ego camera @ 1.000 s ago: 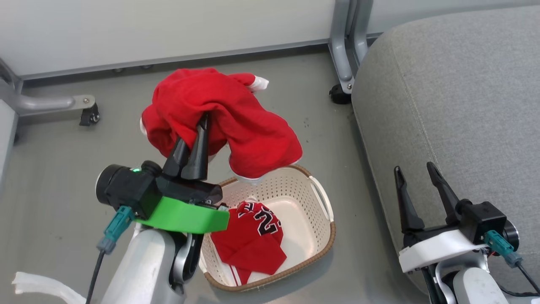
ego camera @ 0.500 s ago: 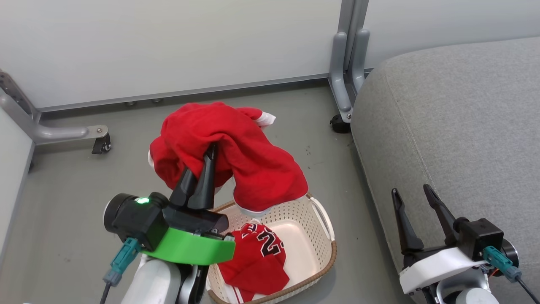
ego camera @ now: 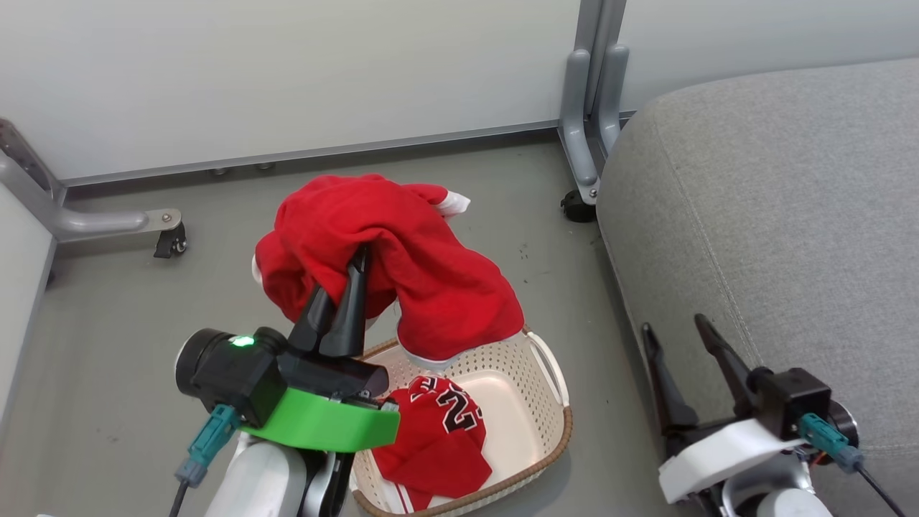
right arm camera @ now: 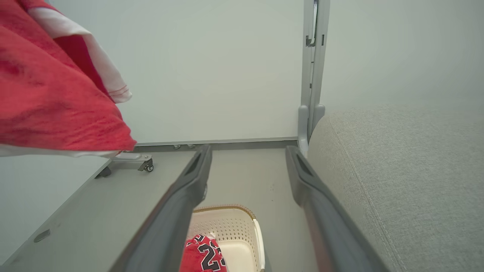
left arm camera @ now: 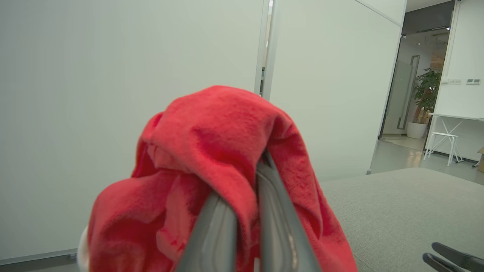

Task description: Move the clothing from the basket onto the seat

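Aloft, the left gripper (ego camera: 360,257) pinches a crumpled red garment (ego camera: 438,287) with white trim; right gripper (ego camera: 675,323) gapes

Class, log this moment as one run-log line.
left gripper: shut on red garment, aloft | right gripper: open | numbered jersey: in basket

Basket (ego camera: 561,431) on floor (ego camera: 108,323), left of seat (ego camera: 775,215). In basket: jersey (ego camera: 438,438). Above basket's far rim: second garment (ego camera: 423,266), in left gripper (ego camera: 359,260).

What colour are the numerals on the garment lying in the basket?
Black with white edging, on the red garment in the basket; clearest in the head view.
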`<state>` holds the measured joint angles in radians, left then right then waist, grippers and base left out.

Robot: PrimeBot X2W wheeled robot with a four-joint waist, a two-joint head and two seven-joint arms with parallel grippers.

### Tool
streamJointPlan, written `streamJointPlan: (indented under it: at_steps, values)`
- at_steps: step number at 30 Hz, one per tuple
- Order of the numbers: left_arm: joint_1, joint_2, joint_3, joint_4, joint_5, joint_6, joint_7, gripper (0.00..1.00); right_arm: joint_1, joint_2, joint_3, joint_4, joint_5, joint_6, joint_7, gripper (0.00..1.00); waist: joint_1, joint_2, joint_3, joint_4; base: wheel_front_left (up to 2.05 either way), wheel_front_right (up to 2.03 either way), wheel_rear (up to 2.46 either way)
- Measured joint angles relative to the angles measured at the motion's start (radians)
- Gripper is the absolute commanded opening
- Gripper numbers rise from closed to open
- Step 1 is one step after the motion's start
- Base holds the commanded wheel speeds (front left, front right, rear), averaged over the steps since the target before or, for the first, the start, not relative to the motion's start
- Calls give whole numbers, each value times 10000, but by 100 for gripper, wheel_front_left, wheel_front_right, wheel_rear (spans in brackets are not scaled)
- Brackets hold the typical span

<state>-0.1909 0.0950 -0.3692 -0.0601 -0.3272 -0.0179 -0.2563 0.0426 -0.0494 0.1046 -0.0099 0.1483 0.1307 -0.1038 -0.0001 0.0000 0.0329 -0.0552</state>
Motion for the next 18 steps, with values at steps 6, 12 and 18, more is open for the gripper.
streamJointPlan:
  at_steps: [6, 12, 18]
  values:
    - [-2, 63, -46, -52, -25, 13, 31, 0, -622, -270, 1482, -518, 316, 0, 460, 100, 0, 0, 97, 15, 0, 0, 0]
    - [-17, 84, -136, -40, -54, 13, 84, 0, -1648, -623, 3281, -1014, 1083, 0, 800, 100, 0, 0, 251, 86, 0, 0, 0]
    - [-89, 90, -267, 15, -52, 0, 88, 0, -2817, -752, 4725, -700, 1714, 0, 951, 100, 0, 0, 396, 194, 0, 0, 0]
